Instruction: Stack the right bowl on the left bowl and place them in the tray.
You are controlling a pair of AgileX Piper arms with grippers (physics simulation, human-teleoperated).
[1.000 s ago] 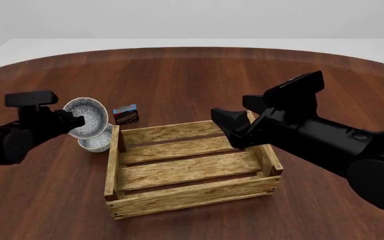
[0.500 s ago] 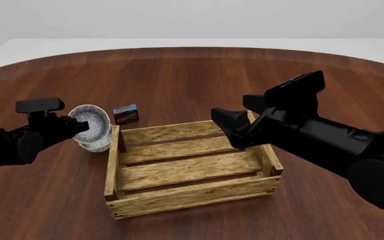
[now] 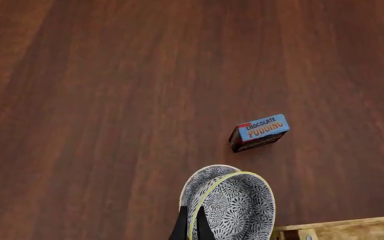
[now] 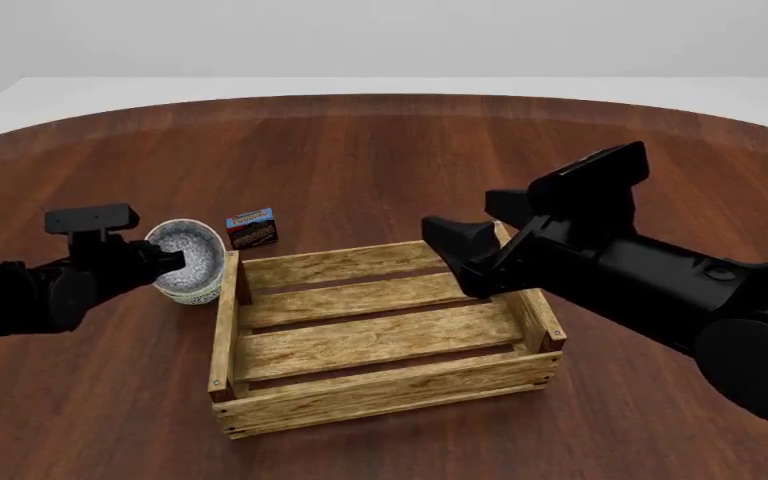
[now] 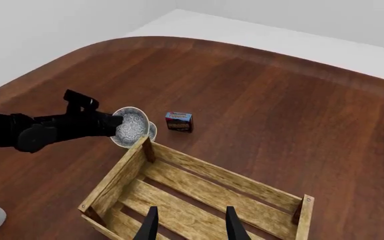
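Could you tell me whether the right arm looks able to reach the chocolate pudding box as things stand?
Probably yes: the right claw hangs open over the tray, and the pudding box stands alone on bare table past the tray's far left corner, beside the bowls.

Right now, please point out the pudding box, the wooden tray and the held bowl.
chocolate pudding box point(image 3: 259, 132): left wrist view, blue top face.
tray point(image 4: 357, 300): front view, floor slat.
held bowl point(image 4: 192, 252): front view, patterned inside.

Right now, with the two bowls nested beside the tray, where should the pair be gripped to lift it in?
Probably at the rim on the side away from the tray: the left gripper already pinches the upper bowl there, one finger inside, one outside. The lower bowl sits almost against the tray wall, leaving little room there. The thin, flared rim suits a pinch.
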